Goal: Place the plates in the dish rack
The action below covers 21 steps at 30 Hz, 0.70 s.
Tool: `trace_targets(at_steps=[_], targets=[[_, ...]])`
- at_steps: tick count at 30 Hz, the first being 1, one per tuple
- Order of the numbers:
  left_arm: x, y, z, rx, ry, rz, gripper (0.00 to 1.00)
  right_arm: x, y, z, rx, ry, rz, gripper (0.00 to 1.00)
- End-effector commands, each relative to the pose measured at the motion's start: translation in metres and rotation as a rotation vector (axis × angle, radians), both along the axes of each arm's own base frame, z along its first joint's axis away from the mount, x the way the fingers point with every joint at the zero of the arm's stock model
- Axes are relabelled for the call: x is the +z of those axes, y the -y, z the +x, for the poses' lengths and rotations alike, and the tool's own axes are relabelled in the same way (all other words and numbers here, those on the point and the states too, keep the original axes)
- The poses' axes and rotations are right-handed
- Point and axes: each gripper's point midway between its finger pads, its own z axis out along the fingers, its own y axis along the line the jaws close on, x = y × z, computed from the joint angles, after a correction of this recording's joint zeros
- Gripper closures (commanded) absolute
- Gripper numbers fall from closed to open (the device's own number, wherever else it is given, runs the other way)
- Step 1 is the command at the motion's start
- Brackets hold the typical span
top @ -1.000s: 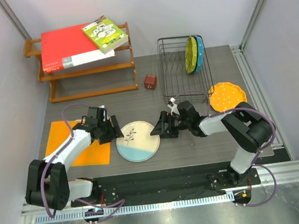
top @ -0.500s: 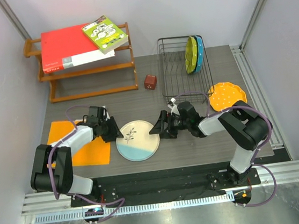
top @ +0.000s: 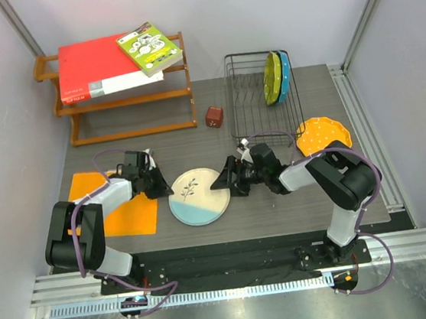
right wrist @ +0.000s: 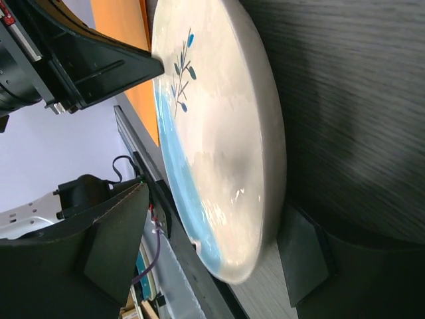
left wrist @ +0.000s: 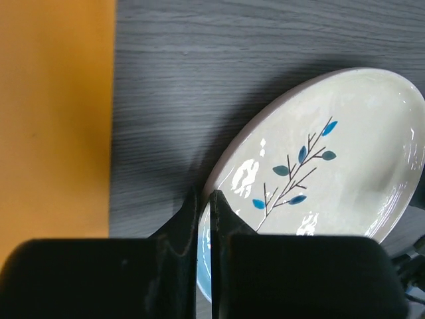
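Cream plate (top: 197, 197) lies mid-tabletop (top: 281, 213), pickup step: left tool (top: 165, 187), closed and empty, braces its rim; right tool (top: 224, 183) straddles the opposite rim, wide open. Next: clamp, lift towards dish rack (top: 247, 86).

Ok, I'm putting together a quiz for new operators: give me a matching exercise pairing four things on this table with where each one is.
1 cream plate
2 orange-yellow plate
3 lime green plate
4 red-brown cube

a by the dish rack's near right corner
b standing in the rack
c just left of the rack
d middle of the table's near half

Pairs: 1-d, 2-a, 3-b, 4-c
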Motion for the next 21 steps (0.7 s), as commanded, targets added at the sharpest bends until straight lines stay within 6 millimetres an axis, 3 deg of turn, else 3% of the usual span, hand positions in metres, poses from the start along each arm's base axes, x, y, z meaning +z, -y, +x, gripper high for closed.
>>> trace_targets(at_steps=[1, 8, 11, 13, 15, 21], targets=[[-0.021, 0.039, -0.037, -0.106, -0.158, -0.164, 1.00, -0.046, -0.001, -0.018, -0.015, -0.095, -0.140, 0.21], [-0.024, 0.037, -0.034, -0.101, -0.154, -0.147, 1.00, -0.045, 0.001, -0.020, -0.004, -0.080, -0.158, 0.36], [-0.026, 0.036, -0.033, -0.091, -0.159, -0.140, 0.99, -0.044, 0.004, -0.024, 0.011, -0.069, -0.161, 0.48], [-0.027, 0.033, -0.033, -0.087, -0.164, -0.123, 0.92, -0.038, 0.006, -0.024, 0.017, -0.055, -0.166, 0.62], [-0.027, 0.030, -0.030, -0.082, -0.157, -0.098, 0.89, -0.031, 0.008, -0.025, 0.041, -0.033, -0.181, 0.69], [-0.027, 0.025, -0.025, -0.077, -0.130, -0.076, 0.87, -0.014, 0.012, -0.029, 0.114, -0.003, -0.181, 0.52]])
